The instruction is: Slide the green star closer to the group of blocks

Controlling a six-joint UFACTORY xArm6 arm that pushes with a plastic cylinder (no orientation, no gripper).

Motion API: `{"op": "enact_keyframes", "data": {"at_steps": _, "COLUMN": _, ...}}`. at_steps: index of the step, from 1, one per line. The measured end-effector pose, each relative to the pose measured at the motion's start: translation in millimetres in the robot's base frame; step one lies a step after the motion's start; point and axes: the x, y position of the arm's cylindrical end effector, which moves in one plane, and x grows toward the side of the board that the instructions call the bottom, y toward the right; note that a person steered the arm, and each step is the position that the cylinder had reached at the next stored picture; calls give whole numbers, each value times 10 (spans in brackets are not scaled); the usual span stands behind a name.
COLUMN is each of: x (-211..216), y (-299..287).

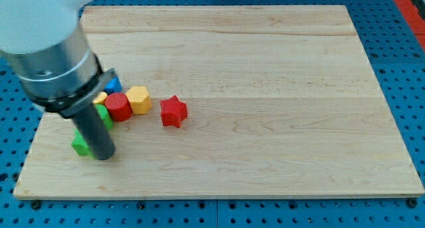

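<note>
Green star (80, 146) at near left, mostly hidden behind tip (103, 156); judged light, rigid, easily slid. Push on near-left face advised. Claw absent; state not determinable.

Green star (80, 145) low at view's left, mostly hidden

board (265, 88): pale wood, light tan with fine lengthwise grain and a few darker seam lines
surface around the board (398, 68): bright blue, patterned with a regular grid of small dark holes
strip at the view's top right corner (412, 2): red
red star (174, 112): solid red
red cylinder (118, 106): red, with fine ridges on its side
yellow block (139, 98): yellow-orange
second yellow block (100, 97): yellow, mostly hidden
blue block (113, 84): blue, partly hidden
green block (105, 115): bright green
green star (80, 145): bright green, partly hidden
arm housing (46, 35): white above, metallic grey below
rod (93, 131): dark grey to black
my tip (103, 157): dark grey
</note>
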Motion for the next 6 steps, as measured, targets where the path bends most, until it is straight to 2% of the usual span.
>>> {"op": "enact_keyframes", "data": {"at_steps": 1, "x": -1, "y": -541}}
{"op": "enact_keyframes", "data": {"at_steps": 2, "x": -139, "y": -627}}
{"op": "enact_keyframes", "data": {"at_steps": 3, "x": 68, "y": -818}}
{"op": "enact_keyframes", "data": {"at_steps": 4, "x": -2, "y": -1225}}
{"op": "enact_keyframes", "data": {"at_steps": 6, "x": -365, "y": -862}}
